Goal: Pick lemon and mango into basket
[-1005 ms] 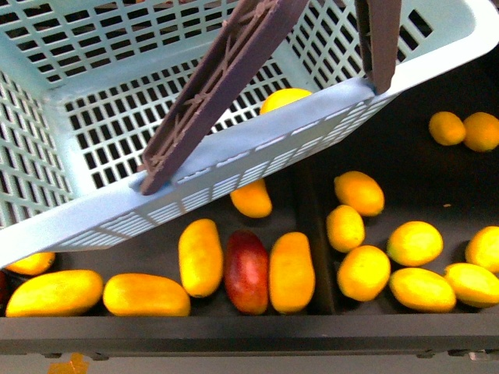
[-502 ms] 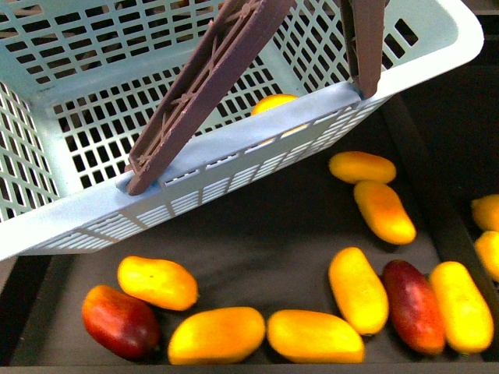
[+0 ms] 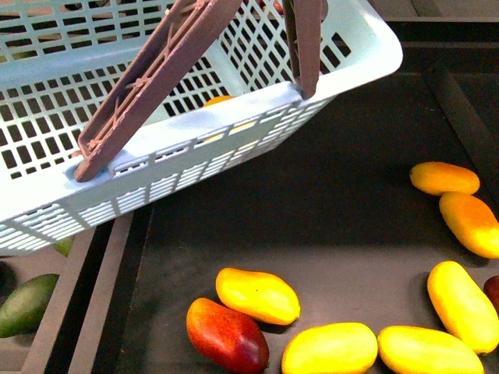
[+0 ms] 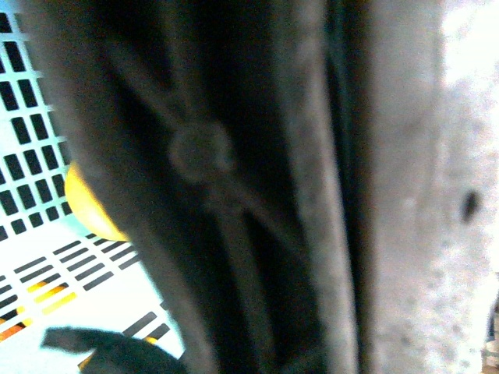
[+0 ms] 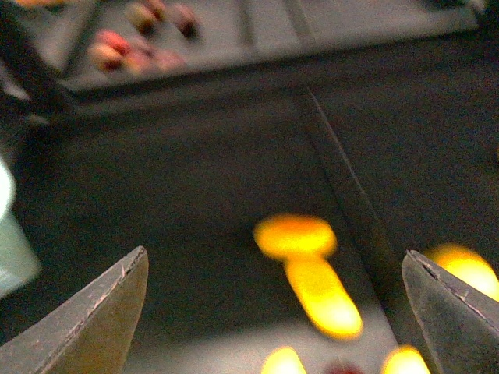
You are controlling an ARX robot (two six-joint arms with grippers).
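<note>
Swung leftward since the earlier frame, the light teal slotted plastic basket [image 3: 234, 128] hangs tilted over the dark tabletop [image 3: 335, 202].
A smooth yellow lemon [image 3: 221, 100] shows through the basket's slots, inside it. A yellow-orange oval mango [image 3: 257, 294] lies on the tabletop just beside a red-blushed mango [image 3: 226, 336]. The right fingers [image 5: 101, 319] stand wide apart with nothing between them. A blurred brown plastic handle [image 4: 234, 195] fills the left wrist view, so I cannot tell how the left fingers stand.
</note>
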